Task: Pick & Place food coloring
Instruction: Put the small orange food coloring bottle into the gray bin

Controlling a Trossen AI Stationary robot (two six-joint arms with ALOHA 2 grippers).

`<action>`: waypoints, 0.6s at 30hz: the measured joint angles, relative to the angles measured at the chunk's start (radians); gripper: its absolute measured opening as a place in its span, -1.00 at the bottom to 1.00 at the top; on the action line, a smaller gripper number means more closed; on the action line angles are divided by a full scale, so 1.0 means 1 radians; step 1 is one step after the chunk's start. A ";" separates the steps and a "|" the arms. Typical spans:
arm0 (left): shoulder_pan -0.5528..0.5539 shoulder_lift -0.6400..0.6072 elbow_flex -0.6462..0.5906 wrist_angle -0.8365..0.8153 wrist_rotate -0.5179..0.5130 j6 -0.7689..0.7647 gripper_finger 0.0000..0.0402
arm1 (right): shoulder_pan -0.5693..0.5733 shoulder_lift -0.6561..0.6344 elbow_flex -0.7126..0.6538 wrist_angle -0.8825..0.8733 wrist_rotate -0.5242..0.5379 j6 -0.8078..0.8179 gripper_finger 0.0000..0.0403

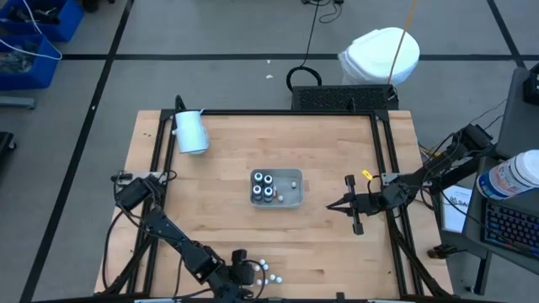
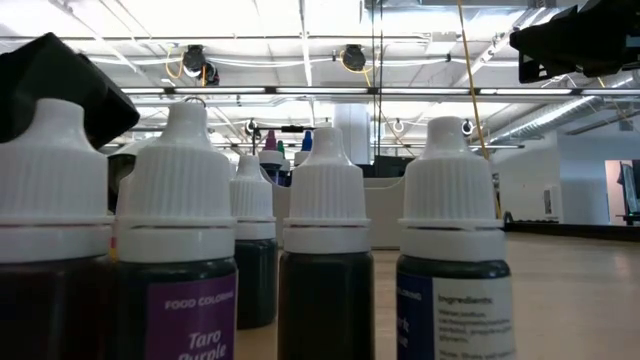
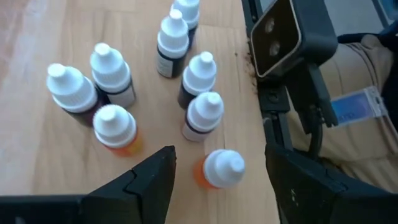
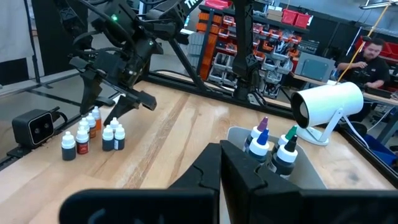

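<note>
At near edge of wooden surface [image 1: 219,210], left pincer [image 3: 217,180] spread wide, hovering over cluster of food coloring bottles [image 3: 186,81] with white caps, one orange bottle [image 3: 217,169] between its fingers, untouched. Four more bottles [image 1: 264,188] upright in grey tray [image 1: 293,199] at centre. Right of tray, right pincer [image 1: 330,206] pressed together, holding nothing. Far left, white cylinder [image 1: 190,131] on a stand.
</note>
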 joint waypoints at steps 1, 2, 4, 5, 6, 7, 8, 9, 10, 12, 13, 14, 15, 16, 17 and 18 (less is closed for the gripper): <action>0.000 0.000 0.000 -0.001 0.001 -0.003 0.25 | 0.000 0.000 0.000 0.000 0.000 0.000 -1.00; -0.001 0.000 0.000 -0.002 0.002 -0.008 0.25 | 0.000 0.000 0.000 0.000 0.000 0.000 -1.00; -0.002 0.000 0.000 0.000 0.002 -0.011 0.25 | 0.000 0.000 0.000 0.000 0.000 0.000 -1.00; -0.002 0.000 0.000 0.000 0.001 -0.011 0.24 | 0.000 0.000 0.000 0.000 0.000 0.000 -1.00; -0.002 0.000 0.000 -0.001 0.002 -0.010 0.23 | 0.000 0.000 0.000 0.000 0.000 0.000 -1.00; -0.002 0.000 0.000 -0.001 0.001 -0.010 0.22 | 0.000 0.000 0.000 0.000 0.000 0.000 -1.00; -0.001 0.000 0.000 0.000 0.002 -0.010 0.19 | 0.000 0.000 0.000 0.000 0.000 0.000 -1.00; 0.000 0.000 0.000 0.000 0.002 -0.011 0.16 | 0.000 0.000 0.000 0.000 0.000 0.000 -1.00; 0.001 0.000 0.000 0.000 0.003 -0.011 0.13 | 0.000 0.000 0.000 0.000 0.000 0.000 -1.00; 0.001 0.000 0.000 -0.001 0.019 -0.011 0.04 | 0.000 0.000 0.000 0.000 0.000 -0.003 -1.00; 0.001 0.000 0.000 -0.001 0.027 -0.011 0.00 | 0.000 0.000 0.000 0.000 0.000 -0.004 -1.00; 0.001 0.000 0.000 -0.001 0.031 -0.011 -0.05 | 0.000 0.000 0.000 0.000 0.000 -0.004 -1.00; 0.001 0.000 0.000 -0.002 0.036 -0.012 -0.10 | 0.000 0.000 0.000 0.000 0.000 -0.004 -1.00; 0.001 0.000 0.000 -0.003 0.036 -0.011 -0.15 | 0.000 0.000 0.000 0.000 0.000 -0.005 -1.00; 0.001 0.000 0.000 -0.004 0.037 -0.011 -0.20 | 0.000 0.000 0.000 0.000 0.000 -0.007 -1.00; 0.002 0.000 0.000 -0.004 0.037 -0.012 -0.26 | 0.000 0.000 0.000 0.000 0.000 -0.008 -1.00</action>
